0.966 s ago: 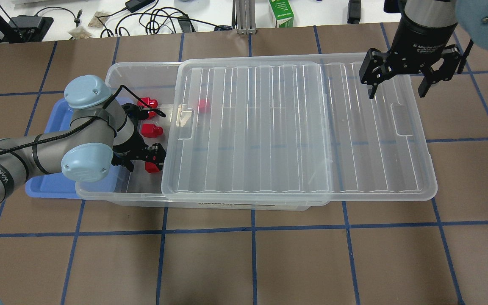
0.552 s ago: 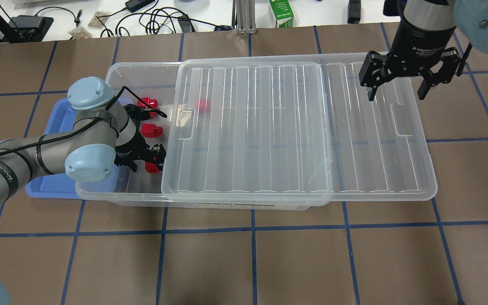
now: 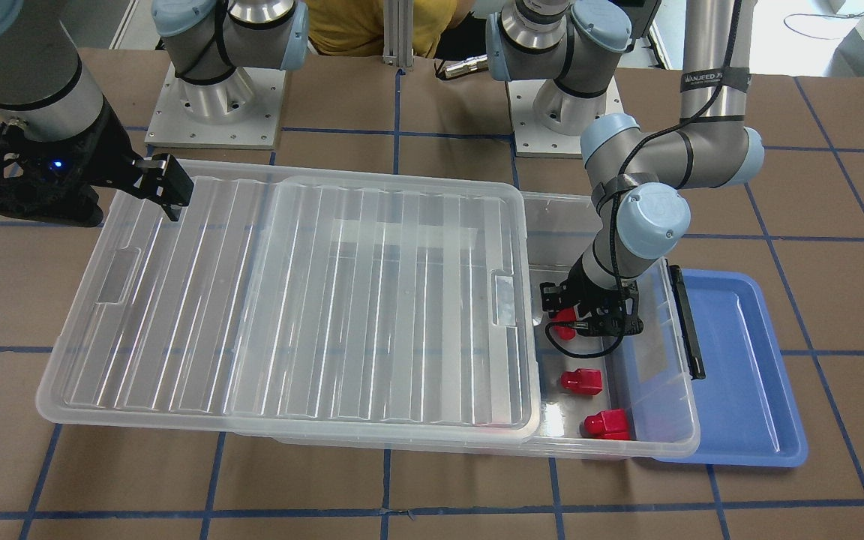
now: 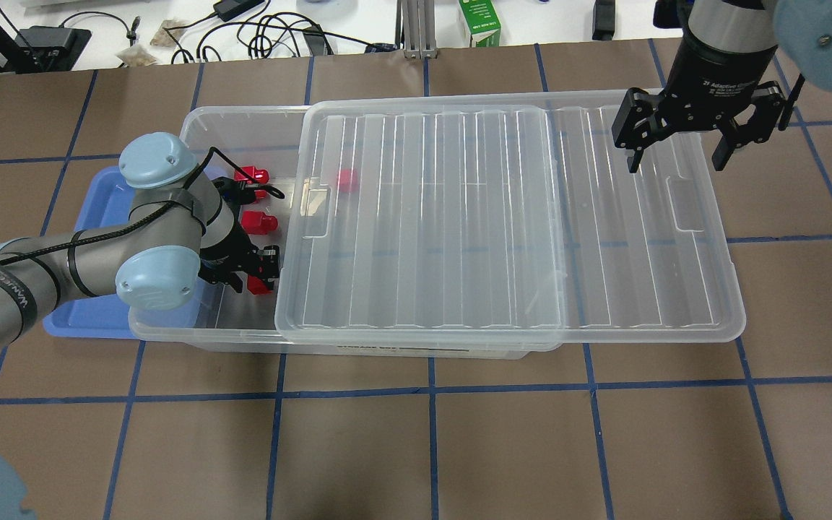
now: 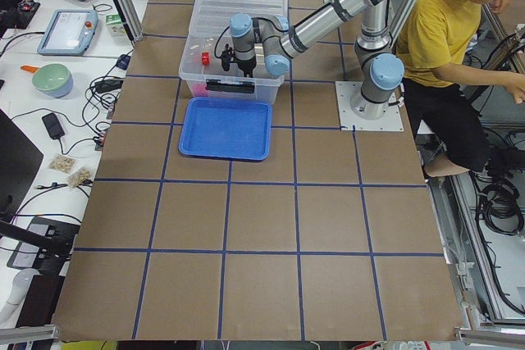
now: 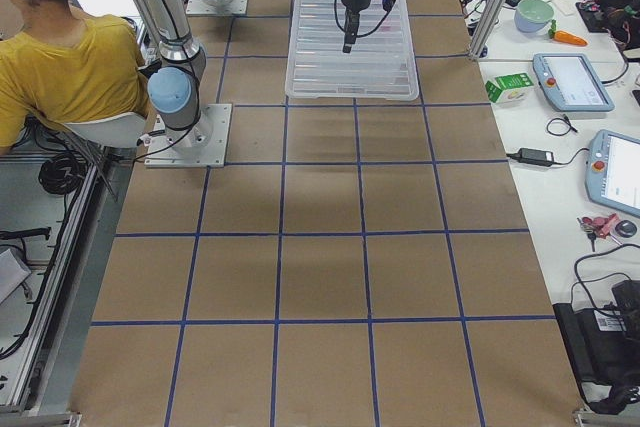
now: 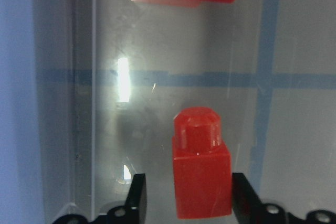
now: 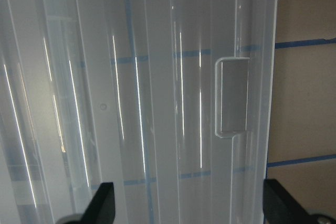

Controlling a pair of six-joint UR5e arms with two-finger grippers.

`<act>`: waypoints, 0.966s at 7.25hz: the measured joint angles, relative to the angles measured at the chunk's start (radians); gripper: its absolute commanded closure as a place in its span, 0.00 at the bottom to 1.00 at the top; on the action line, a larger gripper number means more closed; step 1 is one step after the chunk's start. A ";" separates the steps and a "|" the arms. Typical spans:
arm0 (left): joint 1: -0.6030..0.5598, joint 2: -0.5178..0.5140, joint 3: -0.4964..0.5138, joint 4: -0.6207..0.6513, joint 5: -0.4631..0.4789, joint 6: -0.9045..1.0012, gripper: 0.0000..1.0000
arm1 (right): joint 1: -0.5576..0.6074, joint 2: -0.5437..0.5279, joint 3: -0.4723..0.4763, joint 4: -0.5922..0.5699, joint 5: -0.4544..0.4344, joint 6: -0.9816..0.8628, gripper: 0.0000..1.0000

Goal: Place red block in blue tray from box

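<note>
The clear box (image 4: 203, 123) has its ribbed lid (image 4: 423, 217) slid right, so its left end is uncovered. Three red blocks lie there. My left gripper (image 4: 256, 276) is down inside, open, its fingers either side of the nearest red block (image 4: 261, 286). In the left wrist view the block (image 7: 202, 182) stands between the fingers (image 7: 137, 199), touching the right one, with a gap on the left. The other two blocks (image 4: 258, 222) (image 4: 252, 174) lie farther back. The blue tray (image 4: 84, 318) sits partly under the box's left end. My right gripper (image 4: 676, 153) hangs open and empty over the lid's right end.
A red blur (image 4: 346, 179) shows through the lid near its left handle. The box's black latch (image 3: 685, 322) runs along the end wall next to the tray. Cables and a green carton (image 4: 479, 23) lie beyond the table's far edge.
My left gripper has shifted slightly and settled lower around the nearest red block, its fingers drawing closer. The right gripper has hardly moved.
</note>
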 measured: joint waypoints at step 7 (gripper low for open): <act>-0.008 0.148 0.131 -0.216 0.006 -0.008 1.00 | -0.002 0.002 0.001 -0.002 -0.018 -0.003 0.00</act>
